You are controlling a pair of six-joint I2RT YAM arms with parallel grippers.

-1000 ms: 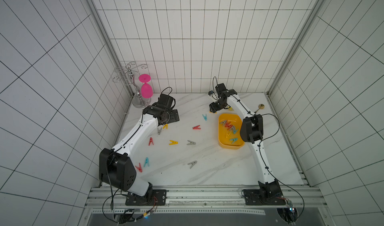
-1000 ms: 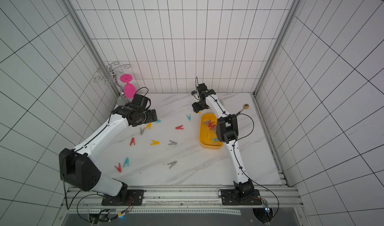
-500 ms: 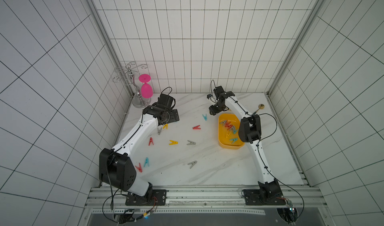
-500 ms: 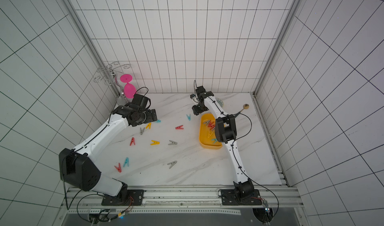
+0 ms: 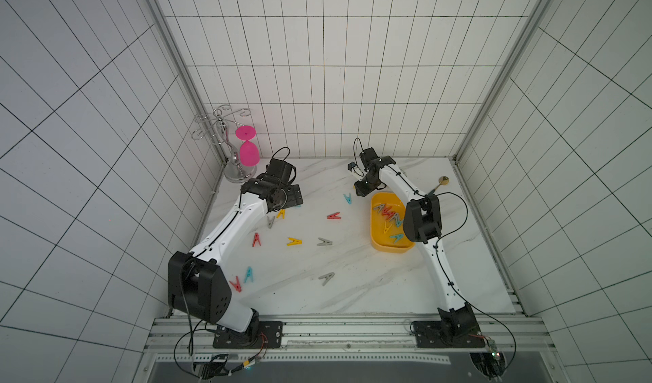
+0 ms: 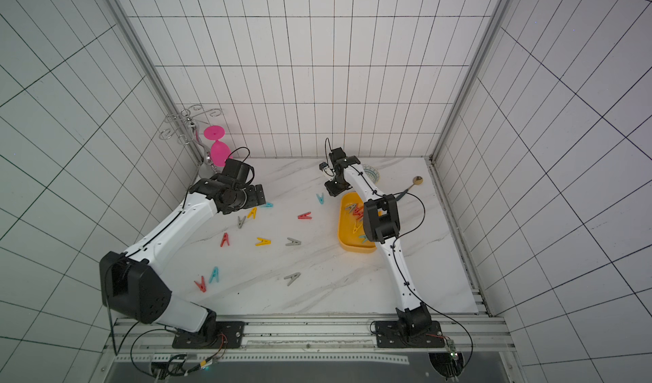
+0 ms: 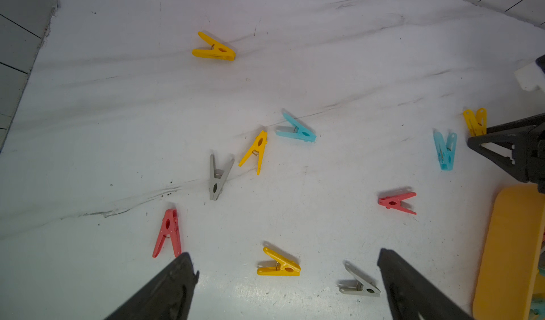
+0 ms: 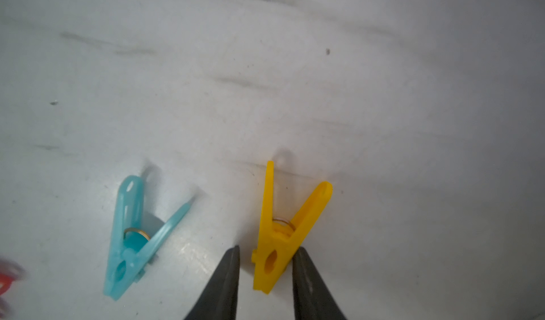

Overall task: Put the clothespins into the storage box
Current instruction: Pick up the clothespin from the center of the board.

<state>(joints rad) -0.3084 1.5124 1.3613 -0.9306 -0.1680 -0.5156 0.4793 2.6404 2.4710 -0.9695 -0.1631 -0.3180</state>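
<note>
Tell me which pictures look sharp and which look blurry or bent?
Right wrist view: the yellow clothespin is crisp, the red one at the edge is a smear, the far tabletop soft. Left wrist view: sharp, short soft shadows. Both top views: evenly lit, wall tile lines splay outward.

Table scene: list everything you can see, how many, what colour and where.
yellow clothespins: four, yellow, on the table
red clothespins: three, red, on the table
teal clothespins: three, teal, on the table
grey clothespins: three, grey, on the table
storage box: one, yellow-orange, right of centre
boxed clothespins: several, mixed colours, in the storage box, partly hidden
glass stand: one, silver, rear left corner
goblet: one, pink, hanging upside down on the stand
spoon: one, gold bowl, rear right
patterned bowl: one, pale, behind the right arm
left tool: one, black, open above the table
right tool: one, black, jaws astride a yellow clothespin, gap on one side
</note>
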